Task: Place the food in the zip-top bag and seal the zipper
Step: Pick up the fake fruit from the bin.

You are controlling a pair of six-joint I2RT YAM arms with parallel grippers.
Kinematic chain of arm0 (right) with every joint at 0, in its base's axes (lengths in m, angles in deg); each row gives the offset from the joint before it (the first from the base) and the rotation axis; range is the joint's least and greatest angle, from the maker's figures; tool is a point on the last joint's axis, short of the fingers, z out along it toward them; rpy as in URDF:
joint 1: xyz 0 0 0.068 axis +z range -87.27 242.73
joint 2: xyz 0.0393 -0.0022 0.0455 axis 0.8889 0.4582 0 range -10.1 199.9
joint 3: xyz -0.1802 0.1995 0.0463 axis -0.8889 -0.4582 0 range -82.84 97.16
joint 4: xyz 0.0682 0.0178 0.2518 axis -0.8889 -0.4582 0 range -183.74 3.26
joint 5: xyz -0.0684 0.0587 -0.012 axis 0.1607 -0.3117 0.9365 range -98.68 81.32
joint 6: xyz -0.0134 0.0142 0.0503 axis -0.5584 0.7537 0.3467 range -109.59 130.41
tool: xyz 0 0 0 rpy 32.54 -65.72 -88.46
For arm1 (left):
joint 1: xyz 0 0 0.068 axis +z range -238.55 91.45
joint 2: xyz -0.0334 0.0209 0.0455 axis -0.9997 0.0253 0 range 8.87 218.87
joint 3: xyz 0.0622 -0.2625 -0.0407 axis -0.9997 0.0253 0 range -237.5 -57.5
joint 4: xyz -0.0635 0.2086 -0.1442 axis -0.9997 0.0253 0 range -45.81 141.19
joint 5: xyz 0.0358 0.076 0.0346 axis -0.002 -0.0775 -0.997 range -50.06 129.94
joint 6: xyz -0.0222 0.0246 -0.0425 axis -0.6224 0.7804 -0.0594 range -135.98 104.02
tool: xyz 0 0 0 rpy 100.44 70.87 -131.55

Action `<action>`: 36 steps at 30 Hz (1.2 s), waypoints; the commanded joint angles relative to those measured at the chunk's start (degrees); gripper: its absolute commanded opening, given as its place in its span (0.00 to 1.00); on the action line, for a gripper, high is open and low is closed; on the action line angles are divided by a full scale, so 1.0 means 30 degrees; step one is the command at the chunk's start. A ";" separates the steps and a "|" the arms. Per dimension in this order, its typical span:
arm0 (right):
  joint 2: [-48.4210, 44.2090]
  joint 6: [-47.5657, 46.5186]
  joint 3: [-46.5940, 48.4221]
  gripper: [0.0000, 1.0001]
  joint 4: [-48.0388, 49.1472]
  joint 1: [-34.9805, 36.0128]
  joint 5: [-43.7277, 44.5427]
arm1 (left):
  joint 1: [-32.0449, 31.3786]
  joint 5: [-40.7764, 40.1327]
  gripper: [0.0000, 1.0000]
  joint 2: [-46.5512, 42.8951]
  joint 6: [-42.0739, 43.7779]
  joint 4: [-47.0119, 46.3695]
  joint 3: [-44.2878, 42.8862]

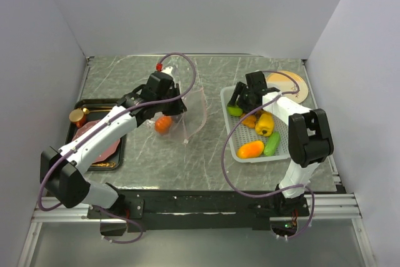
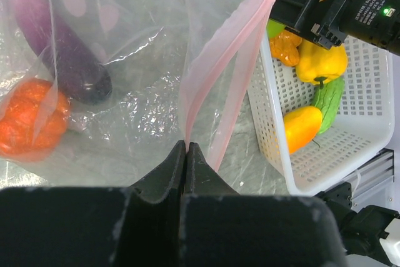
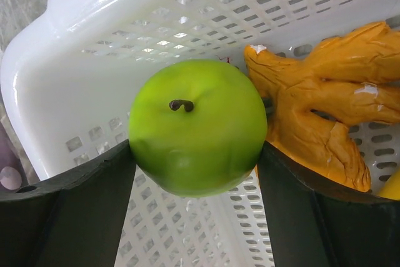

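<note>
The green apple (image 3: pixel 197 126) is clamped by the right fingers (image 3: pixel 69 211). The bag (image 2: pixel 144 92) edge is pinched by the left fingers (image 2: pixel 156 182). The mouth may be missed if the floppy film sags.

Tomato (image 2: pixel 31 117) partly beyond left frame edge
</note>
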 commanded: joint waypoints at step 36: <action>-1.1267 0.1446 -0.5390 0.00 0.1698 -0.0133 -0.3101 | -0.0001 -0.0003 0.01 0.0547 -0.0005 -0.1235 -0.0397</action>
